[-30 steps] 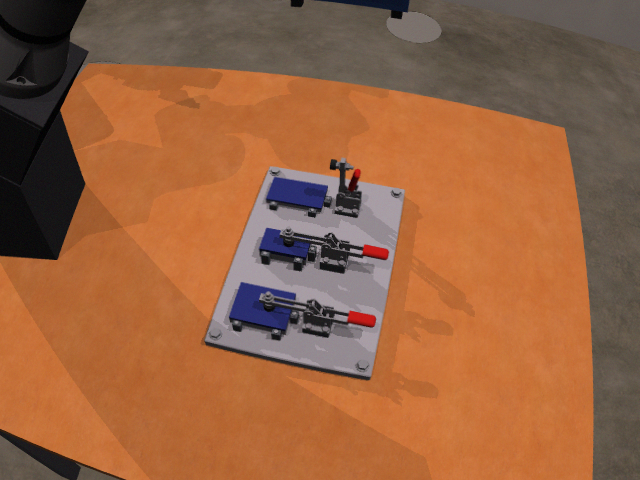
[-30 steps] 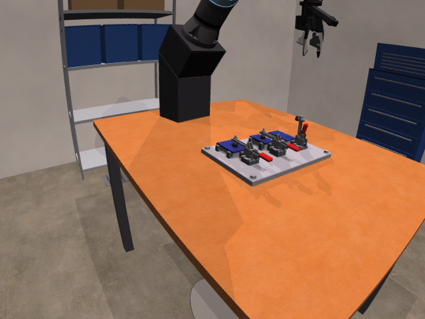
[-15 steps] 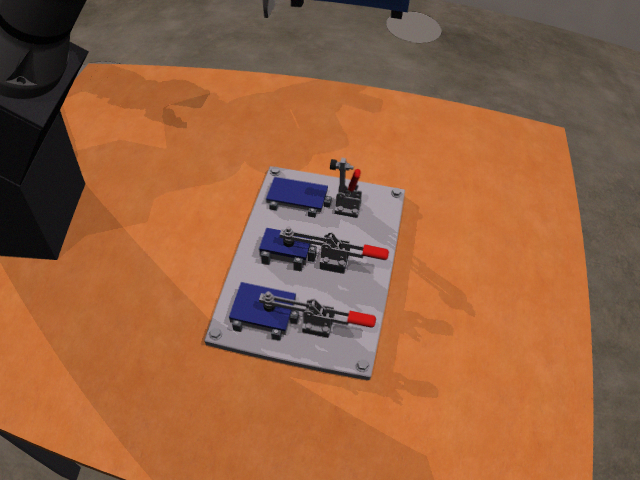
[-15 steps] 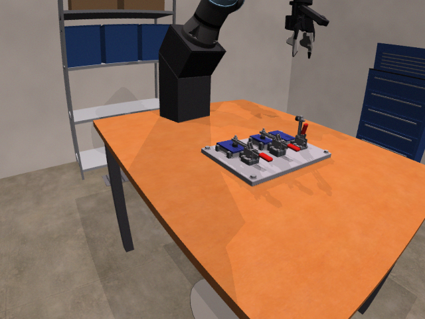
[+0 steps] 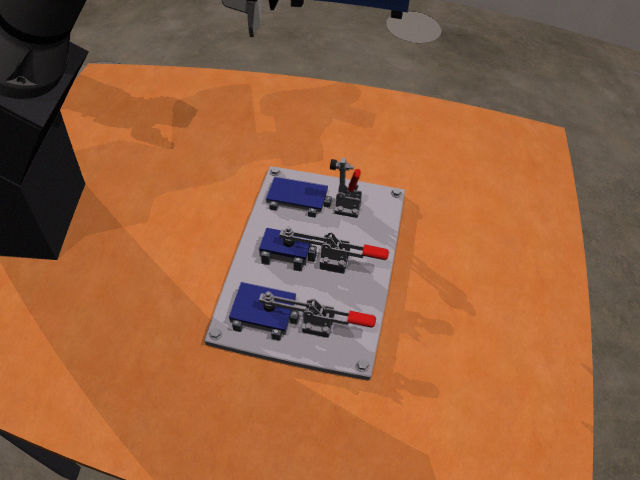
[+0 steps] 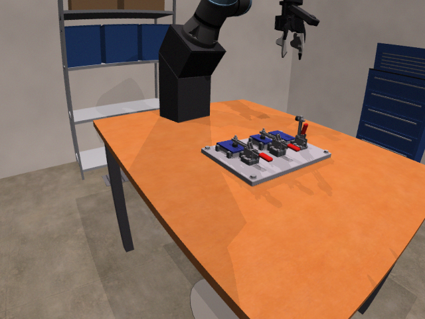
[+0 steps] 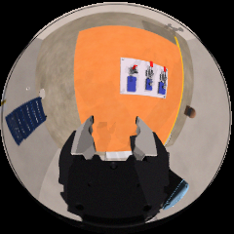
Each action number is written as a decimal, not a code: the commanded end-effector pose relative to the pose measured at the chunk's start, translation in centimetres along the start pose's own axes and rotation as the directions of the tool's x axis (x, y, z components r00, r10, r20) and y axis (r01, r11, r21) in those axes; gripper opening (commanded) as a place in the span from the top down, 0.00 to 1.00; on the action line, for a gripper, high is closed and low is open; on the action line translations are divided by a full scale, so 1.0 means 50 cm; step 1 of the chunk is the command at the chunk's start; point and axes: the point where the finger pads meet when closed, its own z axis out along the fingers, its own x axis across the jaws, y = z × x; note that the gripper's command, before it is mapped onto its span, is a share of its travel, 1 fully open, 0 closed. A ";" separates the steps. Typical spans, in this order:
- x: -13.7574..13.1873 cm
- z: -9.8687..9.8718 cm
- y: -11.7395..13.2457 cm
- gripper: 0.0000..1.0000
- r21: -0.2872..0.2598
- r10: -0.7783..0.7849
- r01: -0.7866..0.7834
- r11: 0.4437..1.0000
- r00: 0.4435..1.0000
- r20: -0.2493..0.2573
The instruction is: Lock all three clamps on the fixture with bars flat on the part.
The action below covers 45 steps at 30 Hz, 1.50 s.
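Observation:
A grey fixture plate (image 5: 382, 279) (image 6: 295, 165) (image 7: 125, 78) lies on the orange table (image 5: 491, 232) (image 6: 274, 240) and carries three toggle clamps, each beside a blue part. The far clamp's red handle (image 5: 354, 180) (image 6: 304, 129) stands upright, its bar raised off the blue part (image 5: 296, 193). The middle clamp's handle (image 5: 375, 251) (image 6: 293, 147) lies flat with its bar over the part. The near clamp's handle (image 5: 361, 318) (image 6: 265, 157) also lies flat, bar over its part. My gripper (image 6: 291, 51) (image 7: 114, 116) is open and empty, high above the table behind the fixture.
The robot's black base (image 5: 31, 155) (image 6: 185, 78) stands at the table's back left. A metal shelf (image 6: 103, 62) with blue bins stands behind the table. A blue drawer cabinet (image 6: 394, 106) stands at the right.

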 end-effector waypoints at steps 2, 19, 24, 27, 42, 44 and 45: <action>0.013 -0.001 0.005 0.42 -0.020 -0.015 0.016 1.000 1.000 0.026; 0.108 0.023 -0.052 0.42 -0.020 -0.015 0.016 1.000 1.000 0.026; 0.190 0.037 -0.096 0.42 -0.013 -0.011 0.011 1.000 1.000 0.013; 0.211 0.043 -0.106 0.42 -0.019 -0.015 0.016 1.000 1.000 0.026; 0.314 0.067 -0.152 0.42 -0.020 -0.016 0.016 1.000 1.000 0.026; 0.314 0.067 -0.152 0.42 -0.020 -0.016 0.016 1.000 1.000 0.026; 0.314 0.067 -0.152 0.42 -0.020 -0.016 0.016 1.000 1.000 0.026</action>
